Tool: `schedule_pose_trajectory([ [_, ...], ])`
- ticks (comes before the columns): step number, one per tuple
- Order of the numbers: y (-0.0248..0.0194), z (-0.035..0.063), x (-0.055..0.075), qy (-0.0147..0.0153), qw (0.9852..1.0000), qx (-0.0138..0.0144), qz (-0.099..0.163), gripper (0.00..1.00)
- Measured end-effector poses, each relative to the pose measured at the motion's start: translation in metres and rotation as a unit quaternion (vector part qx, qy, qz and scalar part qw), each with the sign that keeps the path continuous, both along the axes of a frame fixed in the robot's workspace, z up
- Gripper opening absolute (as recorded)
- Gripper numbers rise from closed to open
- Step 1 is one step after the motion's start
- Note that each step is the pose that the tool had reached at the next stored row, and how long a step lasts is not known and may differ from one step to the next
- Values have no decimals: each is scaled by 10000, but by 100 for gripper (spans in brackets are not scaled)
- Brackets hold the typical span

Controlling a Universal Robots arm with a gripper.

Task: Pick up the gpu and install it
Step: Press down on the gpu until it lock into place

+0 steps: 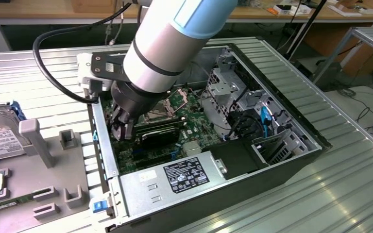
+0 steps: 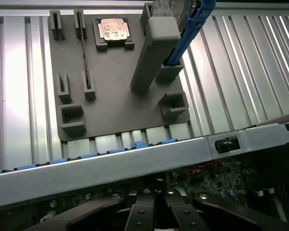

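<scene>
Gripper (image 1: 123, 132) clenched, down inside PC case (image 1: 290, 160) over motherboard (image 1: 186, 114). Gpu (image 1: 155, 137) prob. dark card just beside fingertips, likely seated in slot. Step: install/press-in. Next needs seating check, judged only.

The gpu (image 1: 159, 136), a dark flat card, sits low inside the case (image 1: 290, 162), just beside my gripper (image 1: 123, 132).
</scene>
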State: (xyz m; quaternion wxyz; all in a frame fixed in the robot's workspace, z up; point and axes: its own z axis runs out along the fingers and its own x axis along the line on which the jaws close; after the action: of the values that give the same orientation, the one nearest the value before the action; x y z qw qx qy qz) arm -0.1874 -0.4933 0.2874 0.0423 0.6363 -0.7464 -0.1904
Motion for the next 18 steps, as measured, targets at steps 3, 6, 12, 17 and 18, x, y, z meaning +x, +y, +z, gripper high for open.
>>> schedule_pose_trajectory([
  [3,10,2,47,3,10000,-4,-1,11],
  [6,33,-15,162,-8,10000,14,-2,11],
  [12,114,-24,446,-63,10000,11,-2,11],
  [17,119,-24,570,-464,9989,17,-1,11],
  [18,120,-25,580,-513,9987,20,-2,11],
])
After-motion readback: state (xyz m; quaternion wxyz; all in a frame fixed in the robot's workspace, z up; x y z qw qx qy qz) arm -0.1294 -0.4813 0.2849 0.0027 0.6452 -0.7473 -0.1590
